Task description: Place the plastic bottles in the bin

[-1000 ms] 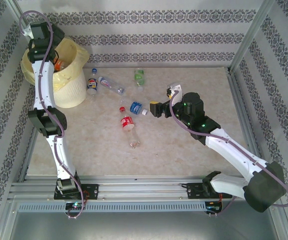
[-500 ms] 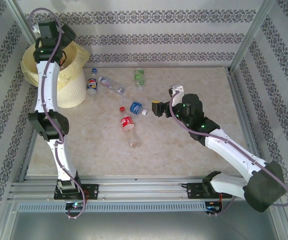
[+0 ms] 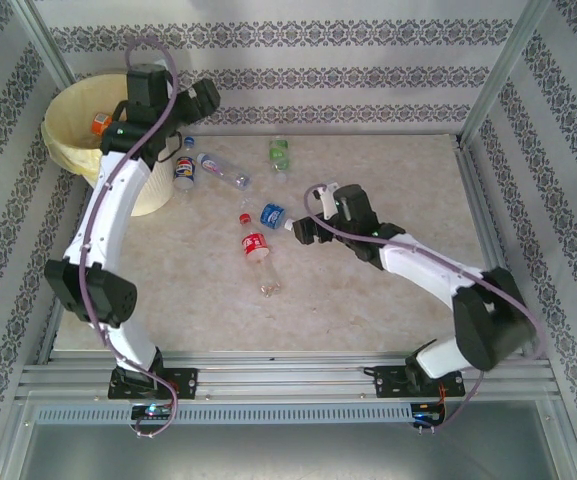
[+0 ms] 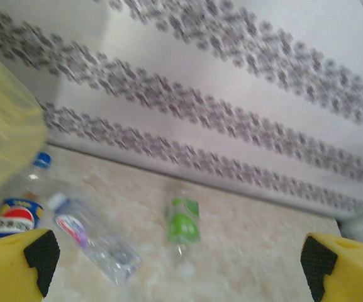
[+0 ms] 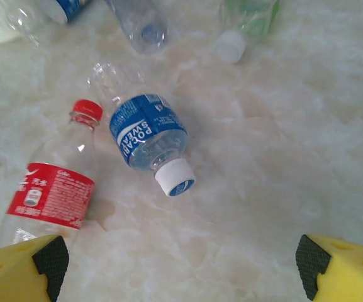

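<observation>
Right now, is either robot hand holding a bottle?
No, nothing is held. The left gripper and the right gripper are both open and empty; the blue-label bottle lies untouched ahead of the right one.

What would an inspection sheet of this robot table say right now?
Surface: pale marble-look table top, with only bottles lying on it.
Job's things: Pepsi-label bottle, clear bottle, green-label bottle, blue-label bottle and red-label bottle lie on the table; the bin stands in the far left corner with an orange item inside.
Clutter: nothing seen.
Pincers: left pincer open and empty, beside the bin; right pincer open and empty, near the blue-label bottle.
Cables: left arm's cable and right arm's cable, both purple, loop along the arms.
Surroundings: patterned walls; metal frame.
</observation>
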`<control>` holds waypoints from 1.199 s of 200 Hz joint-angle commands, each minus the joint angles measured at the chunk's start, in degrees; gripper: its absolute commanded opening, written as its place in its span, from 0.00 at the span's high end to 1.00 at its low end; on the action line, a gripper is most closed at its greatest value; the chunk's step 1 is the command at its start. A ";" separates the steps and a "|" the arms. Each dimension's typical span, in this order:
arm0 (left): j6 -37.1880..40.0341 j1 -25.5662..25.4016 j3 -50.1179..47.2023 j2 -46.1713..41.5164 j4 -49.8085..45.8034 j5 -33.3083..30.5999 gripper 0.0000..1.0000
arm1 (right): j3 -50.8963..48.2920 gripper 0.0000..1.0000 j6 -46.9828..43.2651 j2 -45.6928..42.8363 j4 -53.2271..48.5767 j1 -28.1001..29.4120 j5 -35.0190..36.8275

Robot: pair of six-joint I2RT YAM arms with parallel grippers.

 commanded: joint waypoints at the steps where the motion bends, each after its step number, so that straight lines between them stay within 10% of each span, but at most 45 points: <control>1: 0.27 -0.77 -6.18 -4.47 3.50 4.42 0.00 | 6.26 0.07 -3.96 5.61 -6.06 0.32 -2.73; 143: -3.39 -0.82 -27.96 -14.30 0.80 0.79 0.00 | 42.67 0.04 -5.85 39.35 -25.41 4.70 0.53; 240: -4.69 -1.23 -30.27 -9.11 5.22 12.19 0.00 | 33.74 0.45 0.73 33.37 -17.27 4.23 4.83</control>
